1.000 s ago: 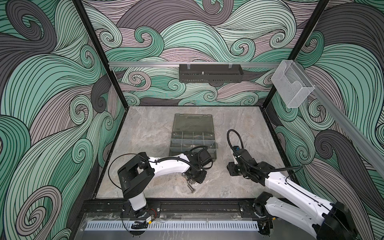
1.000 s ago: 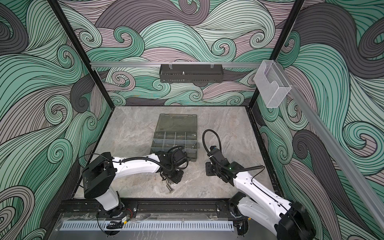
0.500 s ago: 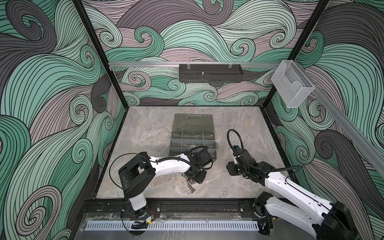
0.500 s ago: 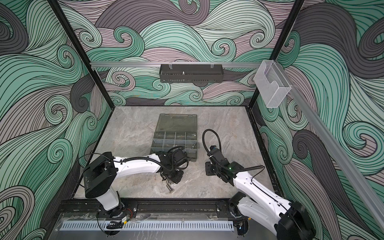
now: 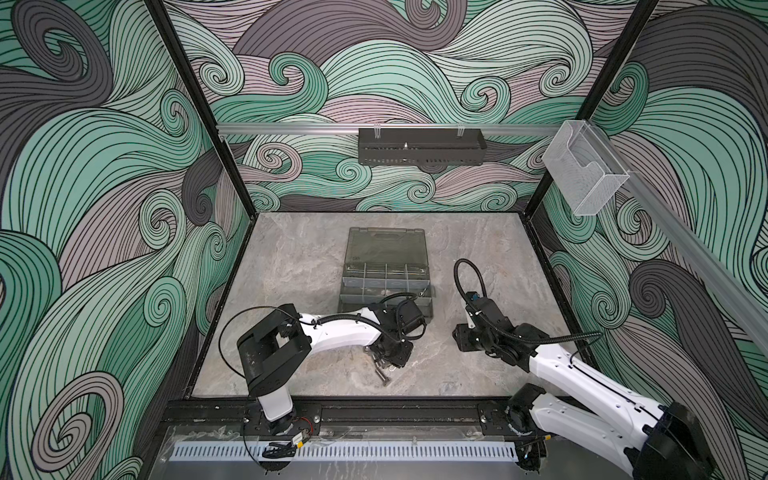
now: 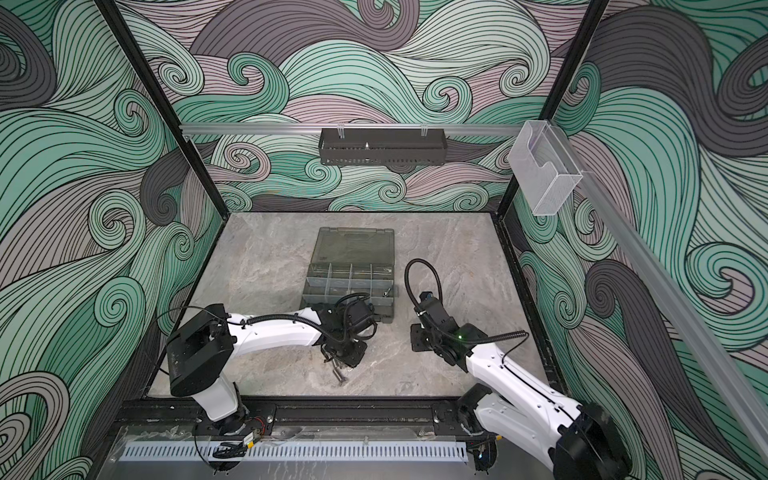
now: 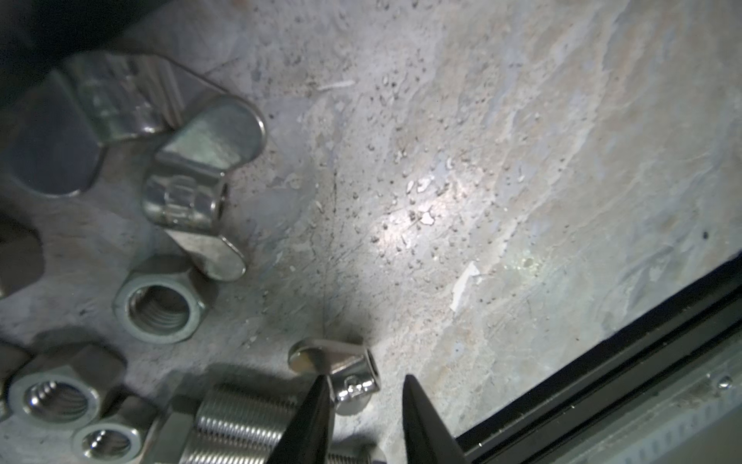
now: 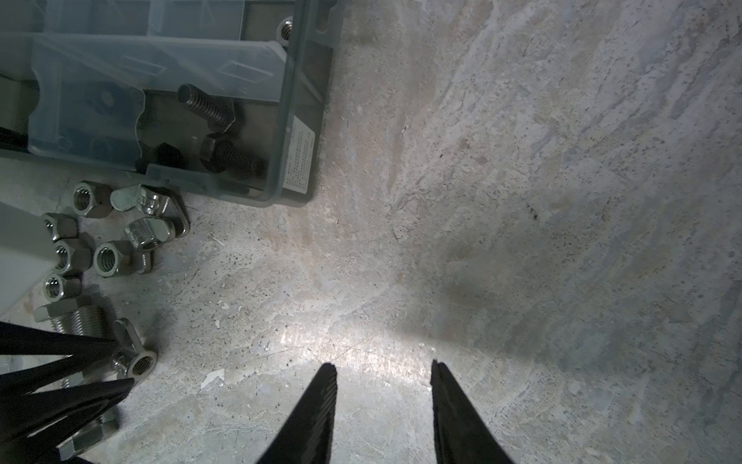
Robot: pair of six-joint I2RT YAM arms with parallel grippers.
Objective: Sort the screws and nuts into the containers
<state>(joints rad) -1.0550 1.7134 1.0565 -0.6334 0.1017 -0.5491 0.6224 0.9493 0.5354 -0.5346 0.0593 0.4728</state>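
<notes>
Left hand [image 7: 365, 387]: low over the bench [image 7: 522, 160], part-spread, astride a small wing nut [image 7: 351, 375]. One finger [image 7: 313, 422] looks to touch it and there's a gap on the other side, so nothing is gripped yet.
Right hand [image 8: 383, 371]: spread, empty, hovering over bare bench at about 4 o'clock of the case [image 8: 305, 100].
Nuts [image 8: 106, 257]: loose silver heap on the bench at 6 o'clock of the case, hex and wing types crowded together, some touching. One nut [image 8: 285, 30] already lies in a compartment.
Screws [image 8: 210, 106]: black ones lie in the case's 5 o'clock corner compartment. In a top view, a silver screw [image 5: 384, 379] lies loose at 6 o'clock of the left hand.
Containers [image 5: 386, 279]: divided compartments of the smoky case, lid [image 5: 384, 245] folded open toward 12 o'clock.
Clutter: a big threaded fitting [image 7: 237, 422] sits just beside the left hand's finger.
Handling (my guess): the wing nut is light, rigid, polished metal, so slippery. It will likely skate or spin on the stone if pinched off-centre. Not fragile.
Where to hold (my guess): across the round barrel between the wings, low and square, not on a thin wing tip.
Risk: closing could nudge the fitting or flick the nut away.
</notes>
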